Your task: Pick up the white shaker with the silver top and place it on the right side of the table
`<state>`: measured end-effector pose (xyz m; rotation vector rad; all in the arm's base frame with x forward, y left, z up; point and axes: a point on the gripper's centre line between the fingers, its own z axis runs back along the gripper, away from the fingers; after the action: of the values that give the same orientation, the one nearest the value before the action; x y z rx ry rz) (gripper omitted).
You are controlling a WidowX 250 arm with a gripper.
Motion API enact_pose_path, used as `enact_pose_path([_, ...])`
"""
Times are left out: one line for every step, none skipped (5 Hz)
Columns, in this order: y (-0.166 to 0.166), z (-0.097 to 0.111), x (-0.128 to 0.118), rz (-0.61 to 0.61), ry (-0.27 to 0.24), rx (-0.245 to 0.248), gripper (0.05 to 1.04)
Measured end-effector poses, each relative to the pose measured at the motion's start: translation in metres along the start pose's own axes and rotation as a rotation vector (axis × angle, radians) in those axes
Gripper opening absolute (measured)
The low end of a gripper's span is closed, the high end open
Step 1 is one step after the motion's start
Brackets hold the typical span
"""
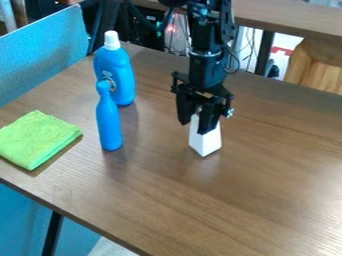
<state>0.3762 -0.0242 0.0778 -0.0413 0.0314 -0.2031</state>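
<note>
- White block (205, 142) clamped in my claw (195, 126)
- Green cloth (39, 138) at nine o'clock from it
- Slim blue bottle (109, 122) and larger blue bottle (115, 67) toward ten o'clock

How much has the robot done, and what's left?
Looks done: getting hold of the white block, since the jaws of the black gripper are around it. In hand: that block, low at the table. Left, probably: letting it go. The big blue bottle, thin blue bottle and green cloth are away from the gripper; I can't tell if they get turns.
</note>
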Motion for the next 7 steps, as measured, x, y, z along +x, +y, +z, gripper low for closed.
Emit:
enact_pose_path([-0.005,0.024,0.002,0.071,-0.086,-0.016,0.614])
enact_pose_path([-0.014,0.039,0.009,0.222,-0.123,0.002,0.614])
enact_pose_path([-0.056,0.051,0.021,0.224,-0.163,-0.028,0.614])
enact_pose_path([-0.085,0.036,0.024,0.220,-0.120,-0.097,0.614])
enact_pose_path([-0.111,0.035,0.021,0.168,-0.108,-0.130,0.614])
enact_pose_path([-0.132,0.020,0.019,0.126,-0.069,-0.147,0.614])
enact_pose_path([-0.147,-0.007,0.018,0.119,-0.008,-0.130,0.614])
